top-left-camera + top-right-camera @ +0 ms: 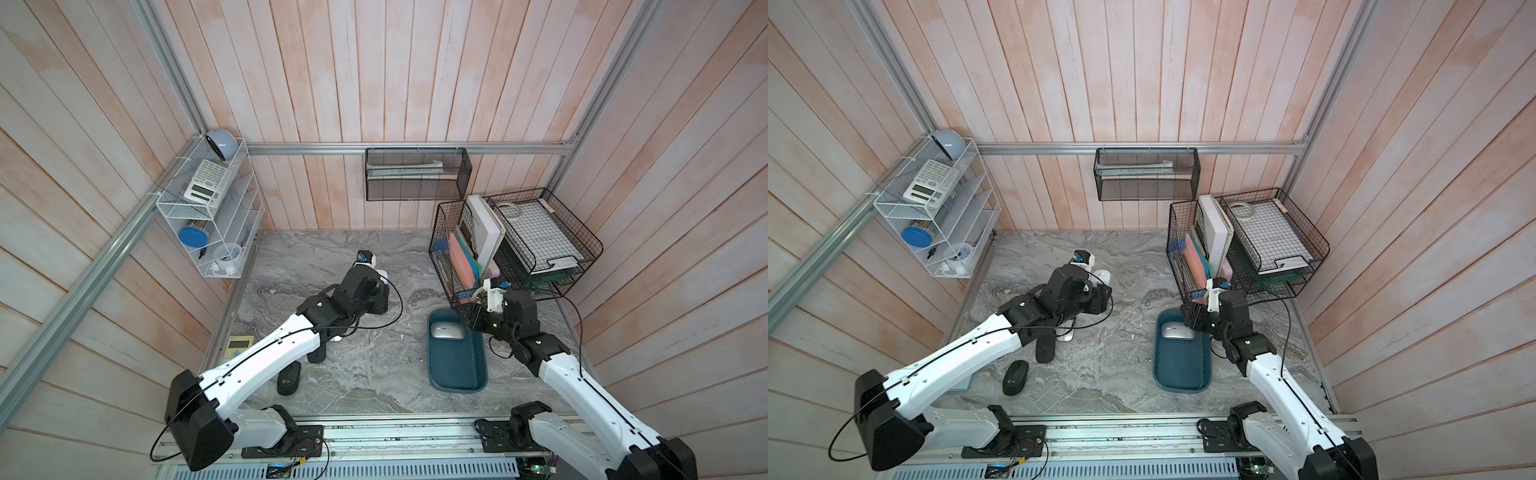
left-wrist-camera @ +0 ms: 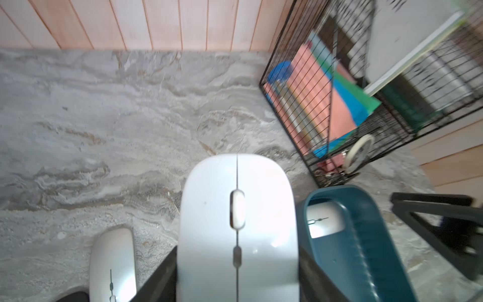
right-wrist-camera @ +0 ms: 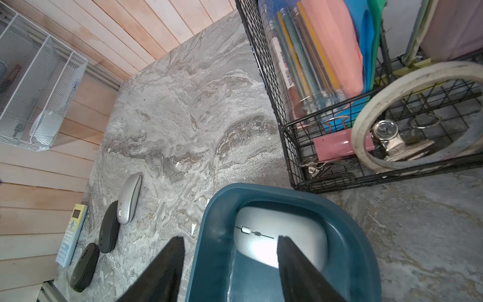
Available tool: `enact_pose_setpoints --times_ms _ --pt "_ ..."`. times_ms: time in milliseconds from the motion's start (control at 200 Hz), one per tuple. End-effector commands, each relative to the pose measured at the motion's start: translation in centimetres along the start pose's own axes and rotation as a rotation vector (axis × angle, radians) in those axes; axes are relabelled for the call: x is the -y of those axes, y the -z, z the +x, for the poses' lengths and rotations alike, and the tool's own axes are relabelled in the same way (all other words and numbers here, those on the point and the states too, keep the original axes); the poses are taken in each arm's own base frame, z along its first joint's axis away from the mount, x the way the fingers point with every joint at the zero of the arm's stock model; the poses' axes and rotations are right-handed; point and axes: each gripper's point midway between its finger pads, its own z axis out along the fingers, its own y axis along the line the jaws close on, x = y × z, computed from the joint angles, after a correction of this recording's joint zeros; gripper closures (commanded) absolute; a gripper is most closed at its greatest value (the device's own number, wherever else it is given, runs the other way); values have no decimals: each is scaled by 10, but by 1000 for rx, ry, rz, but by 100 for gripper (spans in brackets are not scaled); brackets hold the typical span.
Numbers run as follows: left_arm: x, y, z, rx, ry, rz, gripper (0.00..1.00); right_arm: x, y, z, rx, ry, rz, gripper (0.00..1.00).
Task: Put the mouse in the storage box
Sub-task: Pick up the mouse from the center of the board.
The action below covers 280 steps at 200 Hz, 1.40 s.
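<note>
Holding the glossy white plastic mouse (image 2: 236, 209), my left gripper (image 2: 237, 255) closed on its sides.
I judge this the carrying step: the shallow dark-teal plastic storage box (image 2: 347, 261) lies right of my gripper; next I must cross its rim.

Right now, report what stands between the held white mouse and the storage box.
Only bare tabletop lies between white mouse and storage box. The open right gripper hangs over the box's far end, where a silver mouse lies.
</note>
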Motion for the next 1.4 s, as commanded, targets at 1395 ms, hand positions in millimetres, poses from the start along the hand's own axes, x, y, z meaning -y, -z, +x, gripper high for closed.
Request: enact_pose_setpoints --times_ms 1395 --pt "44 83 78 156 -882 344 49 -246 51 45 -304 122 -690 27"
